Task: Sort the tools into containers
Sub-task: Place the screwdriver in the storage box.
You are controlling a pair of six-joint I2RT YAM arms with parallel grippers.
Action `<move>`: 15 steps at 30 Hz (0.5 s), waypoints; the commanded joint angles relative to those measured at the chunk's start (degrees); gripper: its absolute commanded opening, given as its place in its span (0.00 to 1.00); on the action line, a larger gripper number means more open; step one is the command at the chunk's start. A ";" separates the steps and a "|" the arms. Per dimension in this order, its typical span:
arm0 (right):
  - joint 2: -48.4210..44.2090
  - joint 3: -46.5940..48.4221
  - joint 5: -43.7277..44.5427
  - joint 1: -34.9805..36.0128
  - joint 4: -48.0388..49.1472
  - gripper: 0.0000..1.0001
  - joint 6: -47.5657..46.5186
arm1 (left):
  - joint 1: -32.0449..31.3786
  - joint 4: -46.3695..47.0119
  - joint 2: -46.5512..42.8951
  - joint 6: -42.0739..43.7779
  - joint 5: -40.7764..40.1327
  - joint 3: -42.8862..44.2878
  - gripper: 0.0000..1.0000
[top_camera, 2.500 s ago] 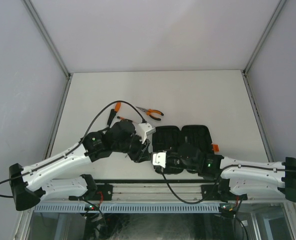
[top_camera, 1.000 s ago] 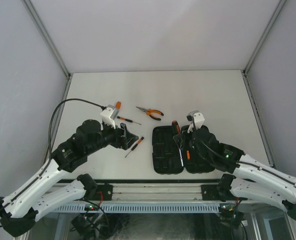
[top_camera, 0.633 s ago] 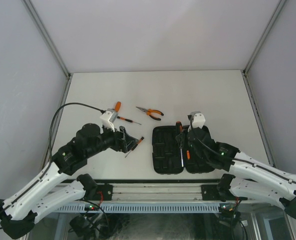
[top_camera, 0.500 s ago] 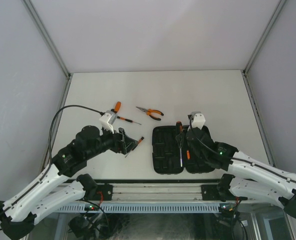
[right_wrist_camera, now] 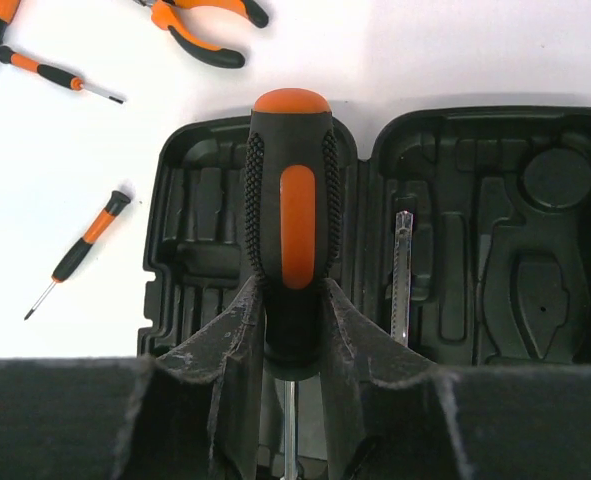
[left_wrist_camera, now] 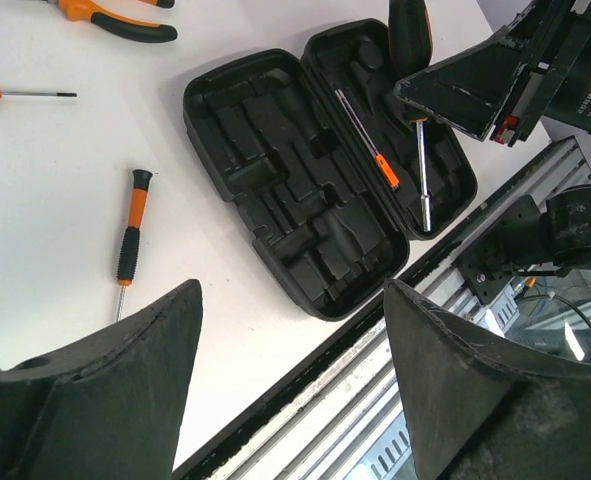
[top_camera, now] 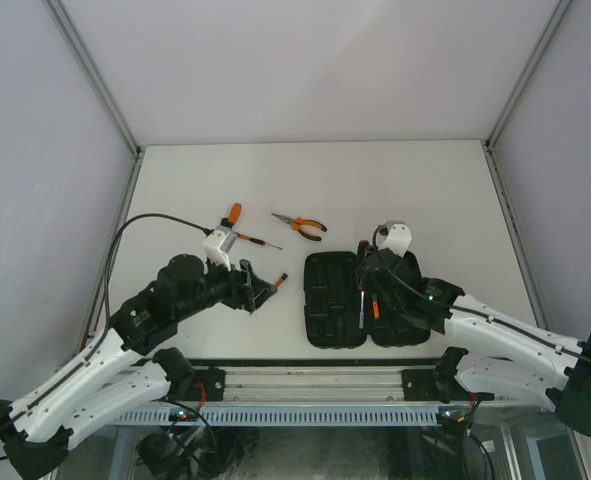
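The black tool case (top_camera: pixel 325 300) lies open near the table's front edge, with one slim tool (top_camera: pixel 367 305) in its right half. My right gripper (top_camera: pixel 368 262) hovers over the case's far middle, shut on a thick orange-and-black screwdriver (right_wrist_camera: pixel 290 220) with its handle pointing away. Just left of the case my left gripper (top_camera: pixel 258 290) is open and empty. A small screwdriver (left_wrist_camera: pixel 130 240) lies on the table ahead of its left finger (left_wrist_camera: pixel 115 380). Farther back lie the pliers (top_camera: pixel 302 226), a thin screwdriver (top_camera: pixel 257 240) and an orange-handled tool (top_camera: pixel 233 213).
The table's front edge and a metal rail (left_wrist_camera: pixel 395 400) run just beyond the case in the left wrist view. Grey walls enclose the table on three sides. A black cable (top_camera: pixel 155 225) loops over the left arm.
My left gripper has come forward and left, closer to the small screwdriver. The right gripper has carried the thick screwdriver a little toward the case's far edge.
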 commanded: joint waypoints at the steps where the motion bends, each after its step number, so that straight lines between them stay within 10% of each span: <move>1: -0.01 0.34 2.09 -0.71 3.39 0.00 1.32 | 0.34 4.02 1.17 -0.14 0.32 -0.22 0.76; 15: 5.75 0.27 -8.29 -6.51 8.77 0.00 -5.71 | 0.34 2.76 -2.35 -3.38 -2.38 -2.77 0.76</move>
